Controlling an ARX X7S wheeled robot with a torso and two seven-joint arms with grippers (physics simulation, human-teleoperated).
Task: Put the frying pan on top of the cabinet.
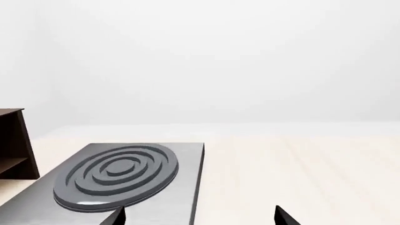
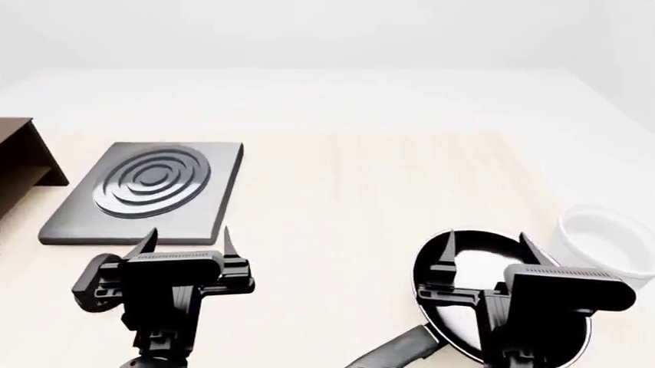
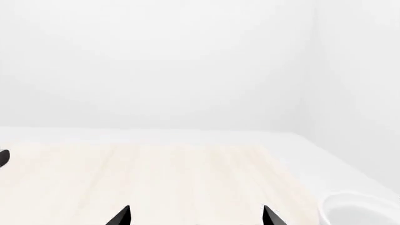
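The round black frying pan (image 2: 481, 280) with its long grey handle lies on the pale wooden tabletop (image 2: 338, 230), directly beneath the right tool (image 2: 485, 244), whose jaws stand wide apart, empty. The left tool (image 2: 189, 239) is likewise spread, holding nothing. Risk, as I judge it: the dark brown wooden cabinet (image 2: 21, 157) sits far left, so a one-sided handle grasp could let the pan tip during the long carry.

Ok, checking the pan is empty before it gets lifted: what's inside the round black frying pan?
The round black frying pan shows only glossy bare inside. The right gripper, open, hovers in front and hides the near part, so that area cannot be checked.
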